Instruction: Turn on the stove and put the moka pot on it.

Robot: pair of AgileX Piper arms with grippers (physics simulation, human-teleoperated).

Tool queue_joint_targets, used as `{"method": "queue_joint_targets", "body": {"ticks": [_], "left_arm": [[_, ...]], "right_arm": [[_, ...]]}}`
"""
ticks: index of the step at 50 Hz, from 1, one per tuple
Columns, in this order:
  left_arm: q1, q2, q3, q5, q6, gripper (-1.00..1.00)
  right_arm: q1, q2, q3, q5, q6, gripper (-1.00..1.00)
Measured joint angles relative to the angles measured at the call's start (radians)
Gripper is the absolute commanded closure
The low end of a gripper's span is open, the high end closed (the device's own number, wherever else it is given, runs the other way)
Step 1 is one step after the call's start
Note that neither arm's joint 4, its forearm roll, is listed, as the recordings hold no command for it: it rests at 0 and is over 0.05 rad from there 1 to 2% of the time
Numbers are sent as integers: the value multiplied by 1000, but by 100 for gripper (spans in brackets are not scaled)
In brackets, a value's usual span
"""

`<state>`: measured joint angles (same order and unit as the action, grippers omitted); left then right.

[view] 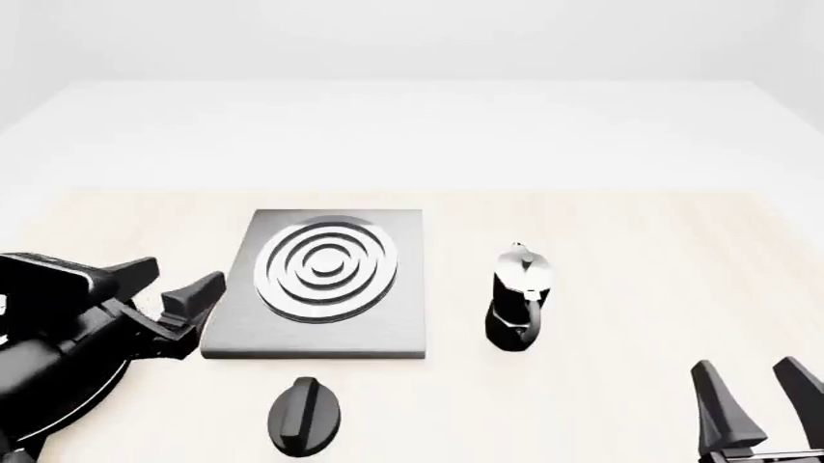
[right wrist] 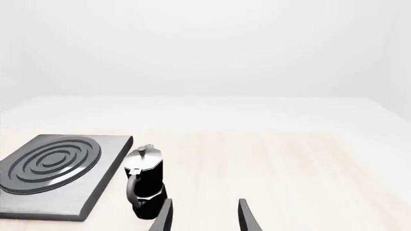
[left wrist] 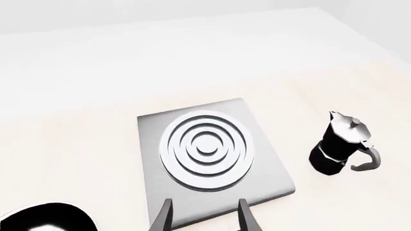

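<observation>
The stove (view: 322, 280) is a flat grey slab with silver-white rings, left of centre; it also shows in the left wrist view (left wrist: 209, 159) and the right wrist view (right wrist: 57, 168). Its black knob (view: 304, 415) lies apart near the front edge. The moka pot (view: 519, 297) stands upright on the table right of the stove, handle toward the front; it shows in both wrist views (left wrist: 340, 144) (right wrist: 145, 180). My left gripper (view: 174, 289) is open and empty at the stove's left edge. My right gripper (view: 754, 395) is open and empty at the front right.
The light wooden table (view: 618, 231) carries everything, with a white surface beyond its far edge.
</observation>
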<state>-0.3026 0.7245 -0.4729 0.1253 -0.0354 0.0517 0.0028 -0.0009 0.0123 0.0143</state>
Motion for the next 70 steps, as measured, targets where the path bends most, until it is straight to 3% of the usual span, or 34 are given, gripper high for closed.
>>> {"method": "queue_joint_targets", "body": {"ticks": [28, 51, 70], "left_arm": [[-101, 301, -44, -25, -52, -100], [-227, 413, -92, -24, -102, -100], [-348, 498, -131, -44, -197, -100]], "right_arm": [[5, 0, 0, 7, 16, -100], [4, -1, 1, 13, 29, -100], [1, -1, 1, 18, 32, -100]]}}
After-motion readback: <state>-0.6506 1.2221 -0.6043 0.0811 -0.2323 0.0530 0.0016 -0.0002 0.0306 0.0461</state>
